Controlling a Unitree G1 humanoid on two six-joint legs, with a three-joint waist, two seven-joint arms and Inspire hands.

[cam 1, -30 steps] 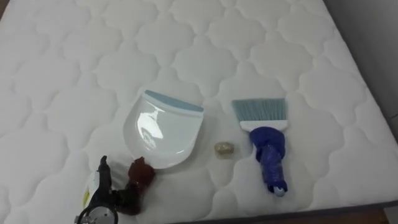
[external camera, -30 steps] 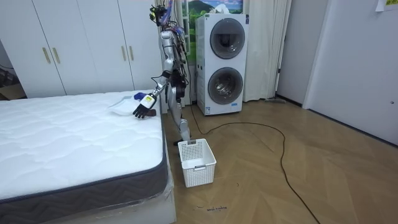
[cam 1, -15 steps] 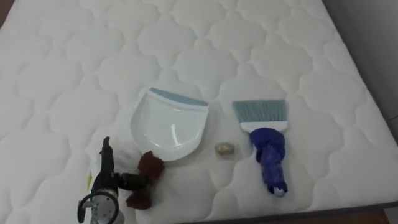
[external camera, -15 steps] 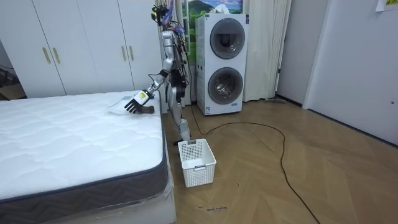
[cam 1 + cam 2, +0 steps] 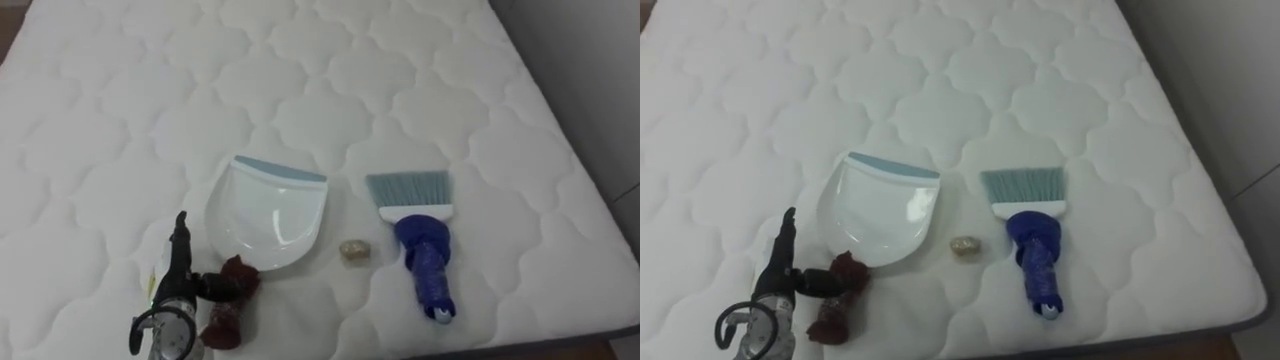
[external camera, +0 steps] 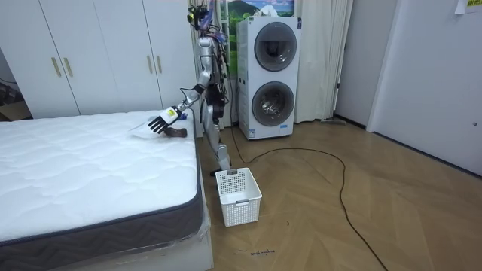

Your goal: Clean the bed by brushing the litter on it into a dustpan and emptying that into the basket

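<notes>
One outstretched left hand (image 5: pixel 222 300) beside dustpan (image 5: pixel 265 212)

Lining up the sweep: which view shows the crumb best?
Left eye view: the crumb lies unobstructed on the mattress between dustpan and brush. The right eye view shows it much the same. In the room view it is too small to tell.

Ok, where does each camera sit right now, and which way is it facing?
Left eye view: on the robot's head, looking down at the mattress with the dustpan, scrap and brush; the left hand enters lower left.
Right eye view: beside it, same scene and hand, slightly offset.
Room view: out on the floor, facing the whole robot standing at the bed's far side, before the washing machines.
Shared: all three see the mattress and the left hand.
</notes>
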